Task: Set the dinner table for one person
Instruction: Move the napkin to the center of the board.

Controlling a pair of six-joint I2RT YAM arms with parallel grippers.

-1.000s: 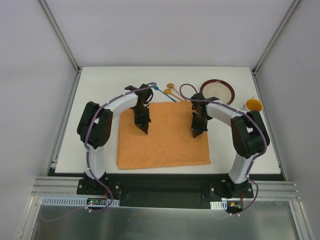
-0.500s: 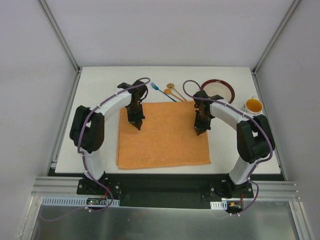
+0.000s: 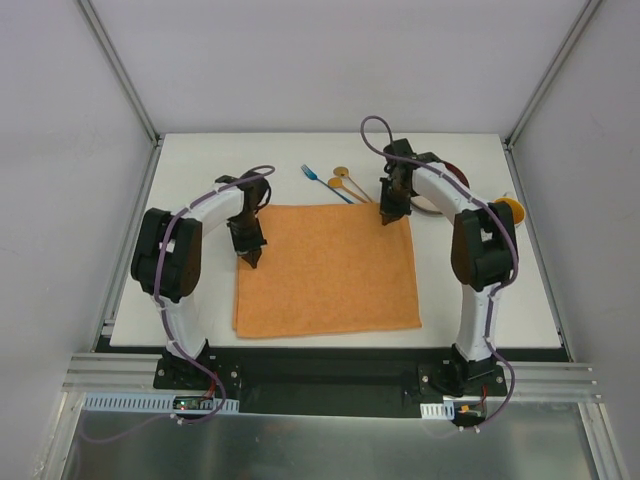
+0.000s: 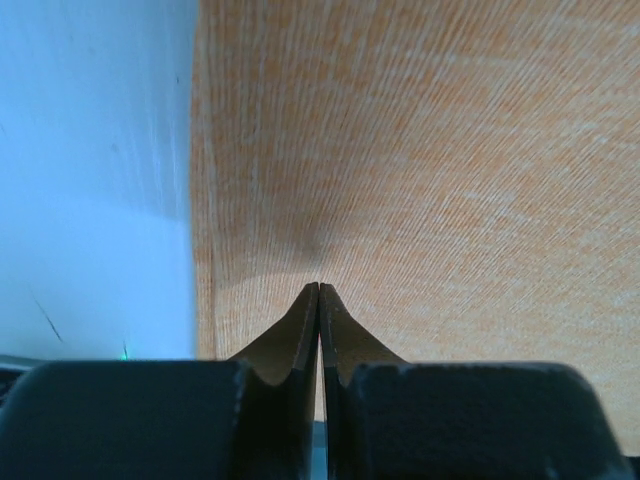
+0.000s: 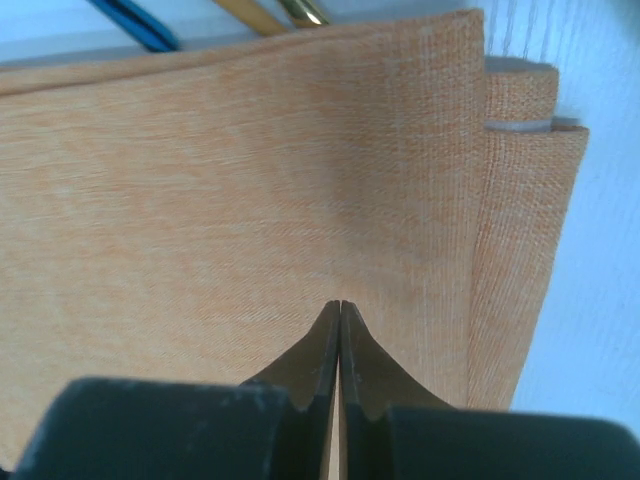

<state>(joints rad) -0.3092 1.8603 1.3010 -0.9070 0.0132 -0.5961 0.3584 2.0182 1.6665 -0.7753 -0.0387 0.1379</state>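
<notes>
Top external view: left end effector (image 3: pixel 250 257) and right end effector (image 3: pixel 387 217), both pressed together and empty.
Left tips hang over the orange cloth's (image 3: pixel 330 275) left edge, right tips over its far right corner. The cloth lies near the middle of the white surface (image 3: pixel 195 180), with cutlery (image 3: pixel 343 182) just behind it.

Bright, even overhead light — soft shadows, wrist views blurred at near edges.
</notes>
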